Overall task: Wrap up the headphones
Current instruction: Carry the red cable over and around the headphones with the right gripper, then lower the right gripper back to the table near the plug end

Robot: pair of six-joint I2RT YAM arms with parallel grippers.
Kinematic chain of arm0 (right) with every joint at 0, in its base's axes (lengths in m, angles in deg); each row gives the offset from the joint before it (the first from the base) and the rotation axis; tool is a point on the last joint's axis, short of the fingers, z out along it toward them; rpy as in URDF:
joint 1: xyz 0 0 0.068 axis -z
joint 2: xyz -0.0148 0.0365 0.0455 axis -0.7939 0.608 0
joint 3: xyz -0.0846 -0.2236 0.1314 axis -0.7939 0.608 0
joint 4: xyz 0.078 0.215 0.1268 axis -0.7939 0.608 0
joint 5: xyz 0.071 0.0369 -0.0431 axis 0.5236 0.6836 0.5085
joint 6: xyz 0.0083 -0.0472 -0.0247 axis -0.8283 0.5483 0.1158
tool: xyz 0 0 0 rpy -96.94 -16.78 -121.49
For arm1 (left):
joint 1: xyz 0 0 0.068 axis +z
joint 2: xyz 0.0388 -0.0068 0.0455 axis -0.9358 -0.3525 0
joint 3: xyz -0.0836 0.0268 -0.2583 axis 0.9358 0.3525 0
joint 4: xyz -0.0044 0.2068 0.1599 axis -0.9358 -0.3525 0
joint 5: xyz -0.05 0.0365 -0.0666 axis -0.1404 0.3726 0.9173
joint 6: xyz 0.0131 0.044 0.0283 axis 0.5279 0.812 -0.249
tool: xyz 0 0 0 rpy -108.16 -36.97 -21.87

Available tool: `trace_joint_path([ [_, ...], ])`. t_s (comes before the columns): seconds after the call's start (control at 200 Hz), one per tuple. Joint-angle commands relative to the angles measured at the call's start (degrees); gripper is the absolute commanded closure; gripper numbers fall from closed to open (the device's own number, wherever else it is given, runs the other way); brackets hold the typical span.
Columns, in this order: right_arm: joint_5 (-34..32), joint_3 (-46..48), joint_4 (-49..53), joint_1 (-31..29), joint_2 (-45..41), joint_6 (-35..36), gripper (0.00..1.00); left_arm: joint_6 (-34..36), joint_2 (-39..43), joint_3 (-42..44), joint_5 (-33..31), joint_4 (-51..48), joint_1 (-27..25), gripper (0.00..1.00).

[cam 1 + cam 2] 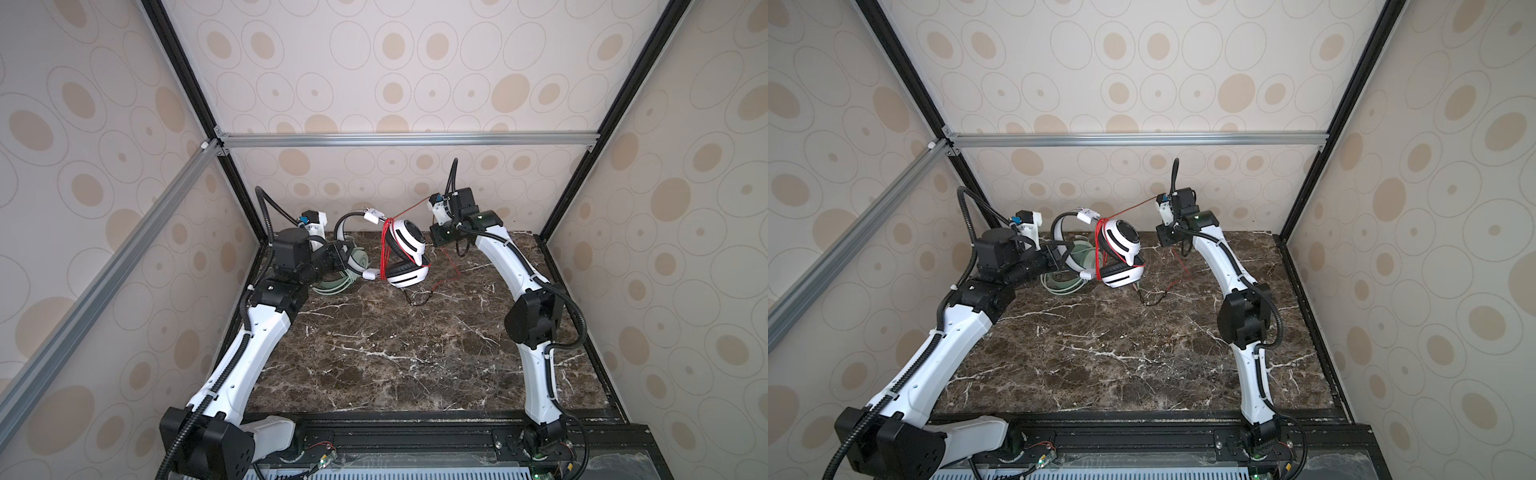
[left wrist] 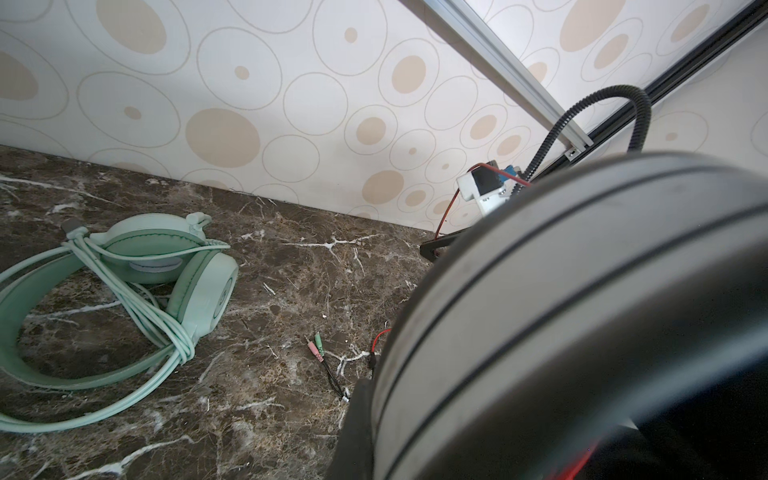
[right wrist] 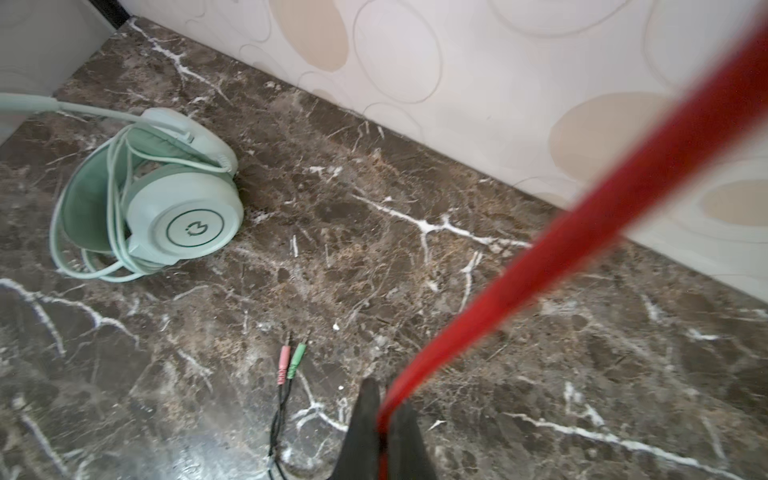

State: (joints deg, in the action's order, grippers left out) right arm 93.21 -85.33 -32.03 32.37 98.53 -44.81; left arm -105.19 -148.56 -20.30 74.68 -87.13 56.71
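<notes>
Above the marble table (image 1: 374,353), at twelve o'clock, my left gripper (image 1: 340,252) clamps the white-and-black headset (image 1: 409,245). The right gripper (image 3: 386,419) pinches its red cable (image 3: 540,257) taut. I fear a harder pull drags the headset loose. The mint-green headset (image 2: 199,291) lies at eleven.

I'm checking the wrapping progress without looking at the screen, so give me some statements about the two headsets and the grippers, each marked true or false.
The right gripper pinches the red cable. True.
The mint-green headset is held up by an arm. False: it lies on the table, its cable wound around it.
The left gripper grips the white-and-black headset by its headband. True.
The pink and green plugs are tucked into the red loops. False: they lie loose on the table.
</notes>
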Motion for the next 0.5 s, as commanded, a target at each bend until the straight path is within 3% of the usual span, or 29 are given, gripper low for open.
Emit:
trace_joint_path([
  [0.0, 6.49, 8.49, -2.22, -0.86, -2.16, -5.18, 0.91, -0.26, 3.59, -1.58, 2.06, 6.10, -0.20, 1.00],
  [0.17, 11.97, 35.48, -23.79, -4.50, -15.74, -5.60, 0.57, 0.00, 3.42, -1.75, -0.31, 4.75, -0.21, 1.00],
  [0.285, 11.11, 49.74, -33.29, -4.47, -25.06, -8.28, 0.47, 0.23, 3.55, -1.96, -2.39, 3.80, -0.17, 1.00],
  [0.41, 4.80, 63.03, -40.10, -4.39, -34.76, -8.19, 0.36, 0.35, 3.94, -1.77, -3.70, 3.54, -0.04, 1.00],
  [0.495, 0.75, 69.26, -41.86, -4.29, -39.83, -7.54, 0.35, 0.25, 3.69, -1.90, -3.97, 3.27, -0.10, 1.00],
])
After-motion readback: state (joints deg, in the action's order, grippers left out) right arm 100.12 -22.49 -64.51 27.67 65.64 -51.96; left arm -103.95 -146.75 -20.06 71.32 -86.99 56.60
